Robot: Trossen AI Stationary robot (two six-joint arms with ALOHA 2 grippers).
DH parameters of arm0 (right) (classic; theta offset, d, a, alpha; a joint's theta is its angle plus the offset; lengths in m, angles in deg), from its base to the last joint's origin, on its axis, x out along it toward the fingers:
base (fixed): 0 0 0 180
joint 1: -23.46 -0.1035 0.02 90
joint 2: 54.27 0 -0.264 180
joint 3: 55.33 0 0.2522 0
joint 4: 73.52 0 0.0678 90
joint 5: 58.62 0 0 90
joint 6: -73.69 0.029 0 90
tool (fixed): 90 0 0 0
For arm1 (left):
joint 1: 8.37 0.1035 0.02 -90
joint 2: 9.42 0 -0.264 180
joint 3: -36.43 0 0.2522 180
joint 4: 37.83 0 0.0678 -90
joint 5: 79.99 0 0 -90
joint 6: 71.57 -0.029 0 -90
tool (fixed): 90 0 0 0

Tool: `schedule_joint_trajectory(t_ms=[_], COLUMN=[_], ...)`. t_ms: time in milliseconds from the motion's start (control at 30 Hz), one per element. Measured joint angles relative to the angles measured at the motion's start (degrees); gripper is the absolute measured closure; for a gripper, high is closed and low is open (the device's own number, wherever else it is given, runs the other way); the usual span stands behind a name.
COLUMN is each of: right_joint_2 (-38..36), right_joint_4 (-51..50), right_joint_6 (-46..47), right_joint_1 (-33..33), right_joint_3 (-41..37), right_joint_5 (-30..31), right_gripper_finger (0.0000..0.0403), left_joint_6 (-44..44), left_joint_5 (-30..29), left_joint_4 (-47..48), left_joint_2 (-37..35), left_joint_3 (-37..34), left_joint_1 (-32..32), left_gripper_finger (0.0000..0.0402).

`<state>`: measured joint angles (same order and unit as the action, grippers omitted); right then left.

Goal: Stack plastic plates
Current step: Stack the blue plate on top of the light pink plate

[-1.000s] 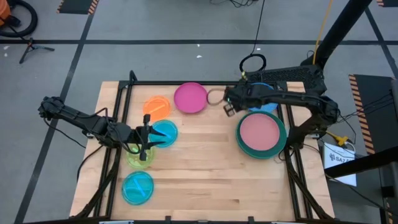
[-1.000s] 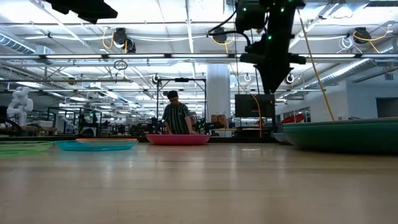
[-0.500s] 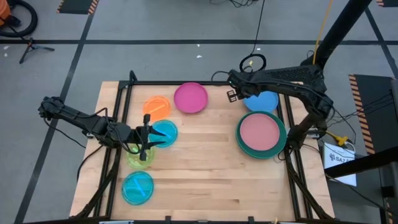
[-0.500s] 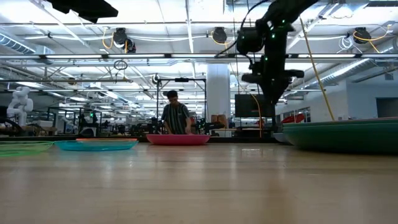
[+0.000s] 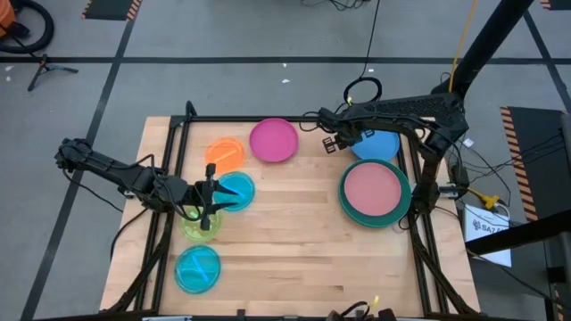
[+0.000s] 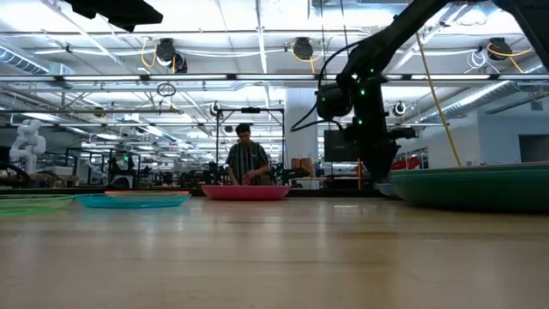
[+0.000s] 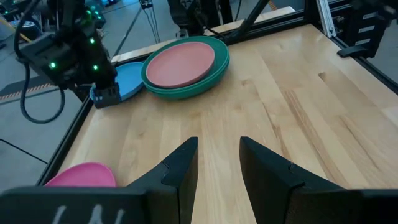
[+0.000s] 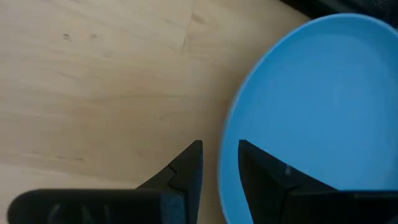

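plates look light, stiff and slick; the blue plate (image 8: 311, 106) lies flat at the table's (image 5: 294, 241) far right, best pinched by its rim. right gripper (image 8: 219, 163) hovers there, part open, empty; left gripper (image 7: 217, 163), also part open and empty, is over the table's left side.

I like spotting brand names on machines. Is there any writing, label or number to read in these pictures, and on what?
White label beside the table's right edge: dark print, too small to read.
Left wrist view, pale marks on the left gripper body: cut off, unreadable.
Plates, such as the blue plate: no text.
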<state>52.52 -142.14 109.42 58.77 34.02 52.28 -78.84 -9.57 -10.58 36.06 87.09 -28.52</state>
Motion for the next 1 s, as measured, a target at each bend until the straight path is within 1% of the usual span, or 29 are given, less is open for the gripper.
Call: schedule_joint_trajectory(t_ms=[233,433,767,900,1000], right_joint_2=[2.7,4.6,4.6,4.6,4.6], right_joint_4=[0.9,3.7,4.0,4.1,4.1], right_joint_6=[-0.4,-0.4,-0.1,0.0,0.0], right_joint_1=[0.4,0.4,0.4,0.3,0.2], right_joint_3=[0.0,0.0,0.0,0.0,0.0], right_joint_5=[0.0,0.0,0.0,0.0,0.0], right_gripper_finger=[0.0309,0.0309,0.0311,0.0327,0.0354], left_joint_6=[0.0,0.0,-0.1,-0.1,-0.1], left_joint_5=[0.0,0.0,0.0,0.0,0.0], left_joint_4=[0.0,0.0,0.0,0.0,0.0], left_joint_2=[0.0,0.0,0.0,0.0,0.0], left_joint_3=[0.0,0.0,0.0,0.0,0.0], left_joint_1=[0.0,0.0,0.0,0.0,0.0], left_gripper_finger=[0.0277,0.0277,0.0277,0.0277,0.0277])
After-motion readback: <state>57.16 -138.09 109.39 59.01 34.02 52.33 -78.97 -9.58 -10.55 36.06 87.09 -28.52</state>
